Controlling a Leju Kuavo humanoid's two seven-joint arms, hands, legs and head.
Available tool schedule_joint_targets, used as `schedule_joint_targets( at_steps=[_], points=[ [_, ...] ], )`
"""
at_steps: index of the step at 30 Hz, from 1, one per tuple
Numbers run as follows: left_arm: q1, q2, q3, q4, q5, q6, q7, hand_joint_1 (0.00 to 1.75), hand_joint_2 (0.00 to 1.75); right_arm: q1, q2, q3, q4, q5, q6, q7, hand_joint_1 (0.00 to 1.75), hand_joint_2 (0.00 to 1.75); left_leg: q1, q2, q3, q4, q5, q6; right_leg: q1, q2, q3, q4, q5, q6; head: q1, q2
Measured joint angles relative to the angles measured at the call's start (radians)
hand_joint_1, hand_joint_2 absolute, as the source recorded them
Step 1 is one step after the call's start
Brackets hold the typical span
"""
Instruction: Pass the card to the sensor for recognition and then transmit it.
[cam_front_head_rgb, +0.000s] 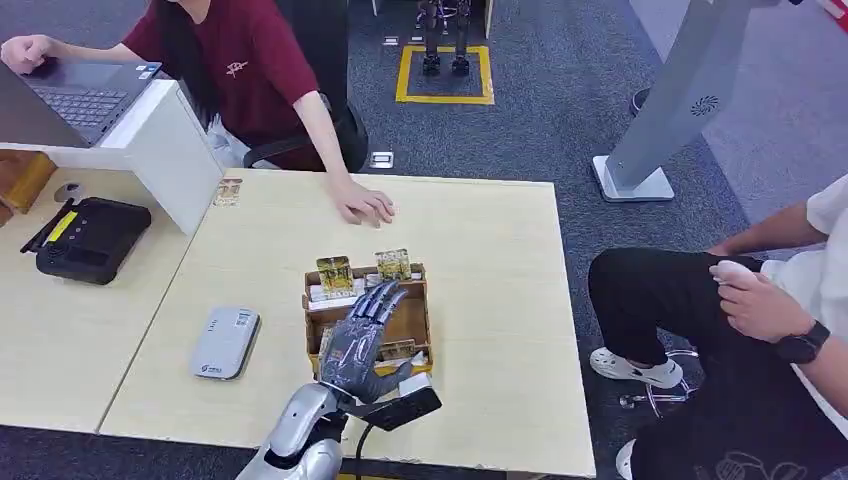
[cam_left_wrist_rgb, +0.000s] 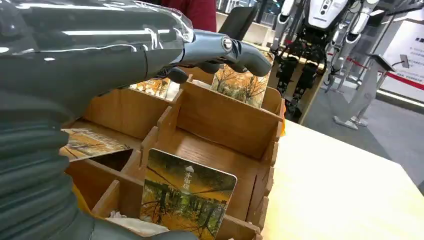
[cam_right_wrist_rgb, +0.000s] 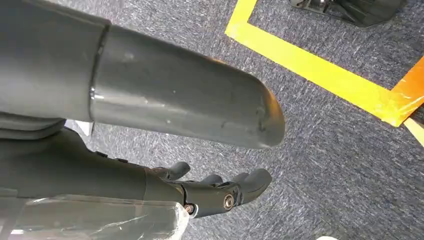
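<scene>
The left hand hovers over the wooden box on the worktop, fingers apart, holding nothing. Cards stand just beyond its fingertips. The right hand hangs empty, fingers loosely apart, above carpet.

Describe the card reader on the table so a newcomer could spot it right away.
On the light wooden table, look left of the wooden card box under the robot hand. The card reader lies flat there, alone: a small grey, rounded slab, unlike the black device further left.
</scene>
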Motion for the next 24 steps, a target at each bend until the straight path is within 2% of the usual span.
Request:
schedule_joint_targets(
  at_steps=[24],
  points=[
    [-0.001, 0.0, 0.0, 0.044, -0.05, 0.011, 0.021, 0.0, 1.75, 0.0, 0.006, 0.01, 0.0, -0.01, -0.001, 0.003, 0.0, 0.0, 0.0, 0.0, 0.0, 0.0, 0.0, 0.0, 0.0, 0.0, 0.0, 0.0, 0.0, 0.0, 0.0, 0.0]
  ],
)
